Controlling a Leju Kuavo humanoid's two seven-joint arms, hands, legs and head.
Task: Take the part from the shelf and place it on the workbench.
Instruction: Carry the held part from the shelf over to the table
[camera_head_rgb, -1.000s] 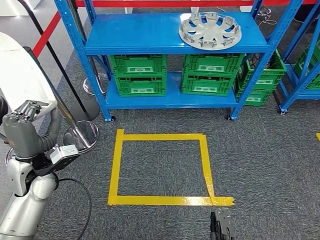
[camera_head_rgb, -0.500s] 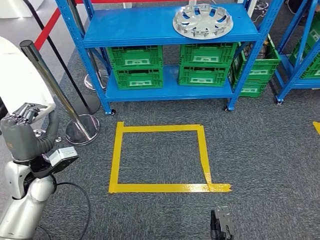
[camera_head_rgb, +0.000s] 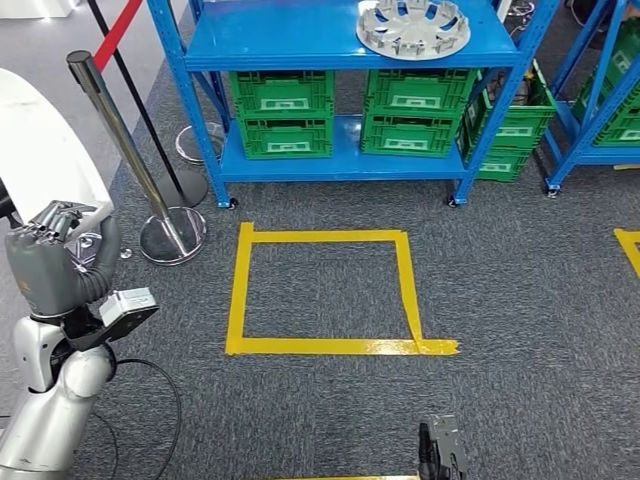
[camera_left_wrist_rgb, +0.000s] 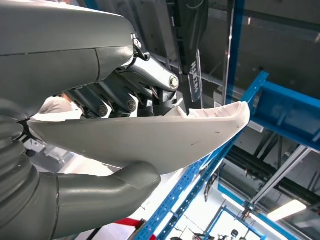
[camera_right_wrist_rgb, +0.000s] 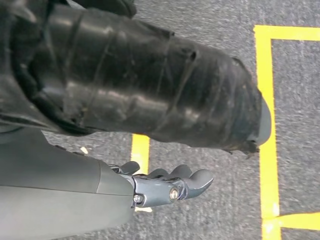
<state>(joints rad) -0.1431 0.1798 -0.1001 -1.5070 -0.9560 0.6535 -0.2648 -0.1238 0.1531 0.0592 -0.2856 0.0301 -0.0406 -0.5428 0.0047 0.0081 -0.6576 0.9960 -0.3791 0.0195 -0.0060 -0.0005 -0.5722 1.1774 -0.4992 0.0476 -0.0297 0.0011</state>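
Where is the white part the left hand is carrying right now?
The white part sits at the head view's left edge, held up by the left hand, beside the stanchion post.

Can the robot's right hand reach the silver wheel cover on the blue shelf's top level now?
Probably not yet: the right hand hangs low over the grey carpet, while the silver wheel cover lies far beyond the yellow tape square.

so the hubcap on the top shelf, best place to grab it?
Probably the near rim of the hubcap, coming from the front of the blue shelf. It lies flat with its ribbed inner side up, the rim being the only thin edge for a pinch.
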